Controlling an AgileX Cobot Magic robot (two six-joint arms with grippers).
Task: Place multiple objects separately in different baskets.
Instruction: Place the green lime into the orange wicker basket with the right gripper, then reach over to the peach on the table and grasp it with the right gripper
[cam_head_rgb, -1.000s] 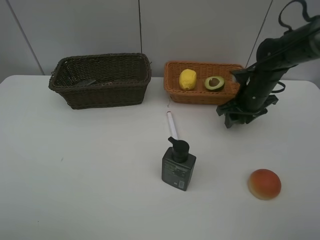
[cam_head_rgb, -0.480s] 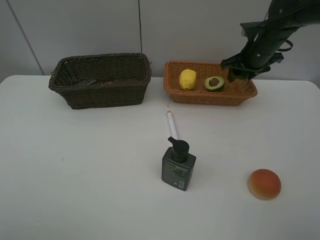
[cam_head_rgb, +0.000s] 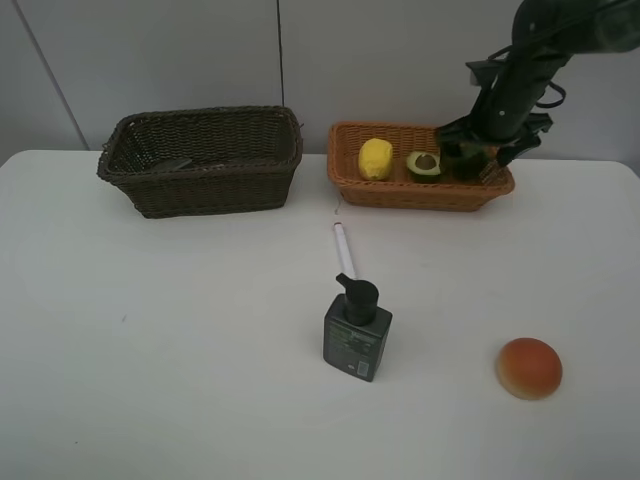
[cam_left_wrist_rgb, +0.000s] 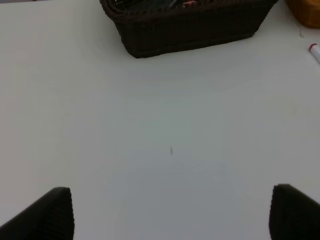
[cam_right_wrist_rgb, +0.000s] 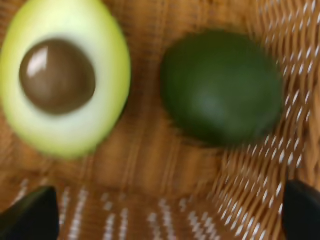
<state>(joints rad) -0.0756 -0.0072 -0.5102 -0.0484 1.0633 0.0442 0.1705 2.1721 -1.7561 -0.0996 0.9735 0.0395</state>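
Dark green fruit (cam_right_wrist_rgb: 221, 86) now lies in the orange-tan basket (cam_head_rgb: 420, 195), just beside the halved avocado (cam_right_wrist_rgb: 62, 75). A second ago the right tool (cam_right_wrist_rgb: 166, 212) was down by the counter (cam_head_rgb: 180, 350); now it's over the basket, jaws spread wide. Looks delivered. Left tool (cam_left_wrist_rgb: 170, 215) gapes too, holding nothing.

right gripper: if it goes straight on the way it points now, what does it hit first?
Probably the orange basket's woven floor, close beside the dark green fruit; the blurred wrist view leaves depth unclear.
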